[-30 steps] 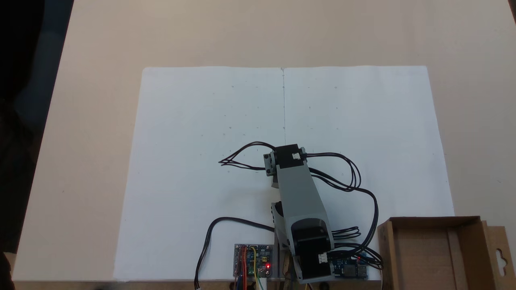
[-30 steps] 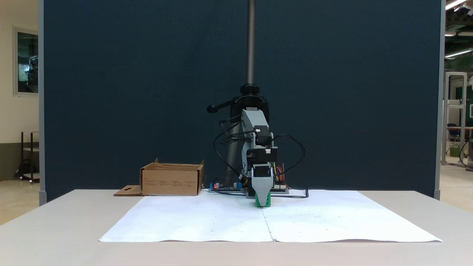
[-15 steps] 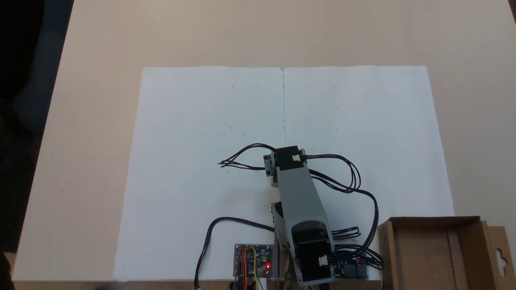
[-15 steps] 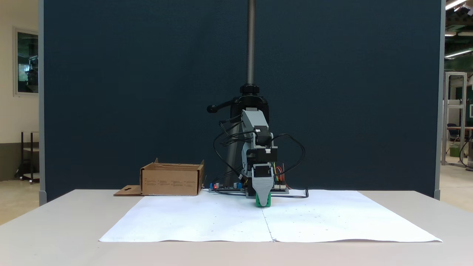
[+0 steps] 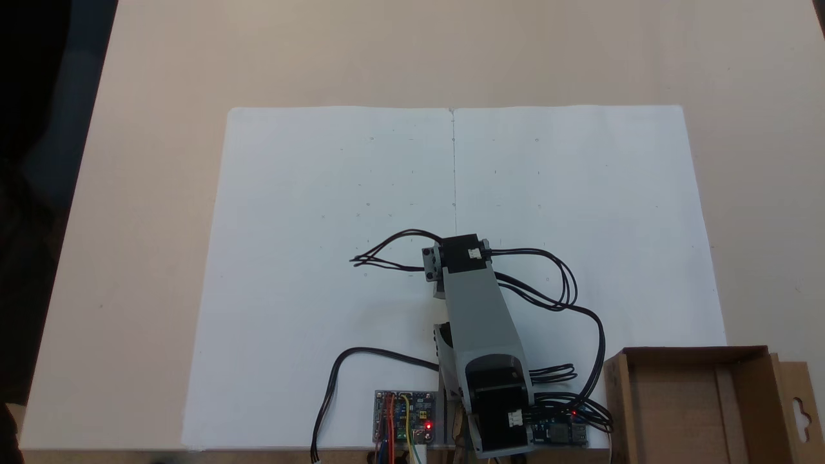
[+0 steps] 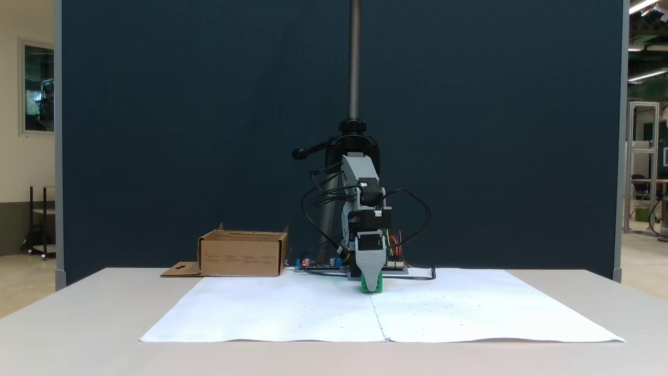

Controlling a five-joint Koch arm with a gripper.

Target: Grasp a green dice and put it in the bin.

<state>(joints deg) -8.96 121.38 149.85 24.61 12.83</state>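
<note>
White paper (image 6: 292, 308) covers the bench (image 6: 78, 324). Nothing has shifted: the gripper (image 6: 371, 284) stays low over the green dice (image 6: 377, 285), jaws' state untellable; bin (image 6: 241, 254) waits at nine o'clock.

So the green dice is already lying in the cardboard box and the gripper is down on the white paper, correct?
Not quite. The green dice is not in the cardboard box; it sits on the white paper, right at the gripper, whose front jaw covers its middle. The fixed view from the front shows this. The gripper is indeed down at the paper.
</note>
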